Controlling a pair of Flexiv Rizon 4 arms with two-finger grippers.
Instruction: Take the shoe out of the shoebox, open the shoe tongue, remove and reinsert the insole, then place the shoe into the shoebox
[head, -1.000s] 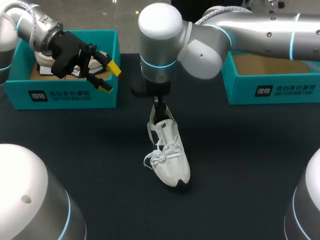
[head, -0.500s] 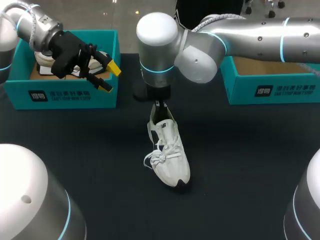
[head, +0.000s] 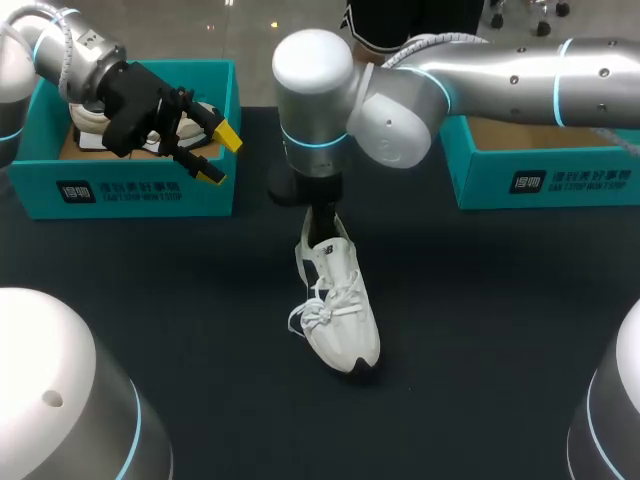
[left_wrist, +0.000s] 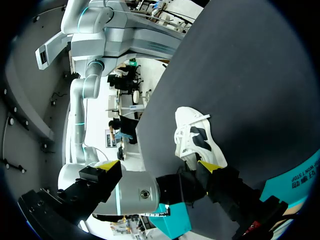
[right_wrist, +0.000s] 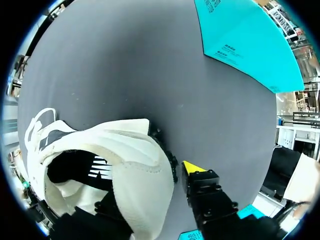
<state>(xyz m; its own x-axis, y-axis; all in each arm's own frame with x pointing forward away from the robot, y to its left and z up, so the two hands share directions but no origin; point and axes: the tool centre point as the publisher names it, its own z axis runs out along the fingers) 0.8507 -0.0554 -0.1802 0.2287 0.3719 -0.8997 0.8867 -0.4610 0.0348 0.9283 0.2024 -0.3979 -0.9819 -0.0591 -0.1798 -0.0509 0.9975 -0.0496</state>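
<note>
A white laced shoe (head: 338, 305) lies on the black table, toe toward the near edge. My right arm reaches in over the middle, and its gripper (head: 320, 215) points down onto the shoe's heel. In the right wrist view the heel wall (right_wrist: 145, 165) sits between the fingers of the right gripper (right_wrist: 160, 170). One yellow-tipped finger (right_wrist: 194, 169) presses close on the outside, while the other is hidden inside the shoe. My left gripper (head: 220, 155) hangs open over the left teal shoebox (head: 130, 190), holding nothing. From its wrist view the shoe (left_wrist: 195, 142) lies ahead of the left gripper (left_wrist: 160, 167).
A second teal shoebox (head: 540, 180) with a bare brown floor stands at the back right, and its corner (right_wrist: 240, 40) shows beyond the shoe. The left box holds pale items (head: 95, 120). The tabletop is dark around the shoe.
My right arm has shifted slightly and settled lower at the shoe's heel, and its fingers have closed in on the heel. The left arm and the shoe stay where they were.
</note>
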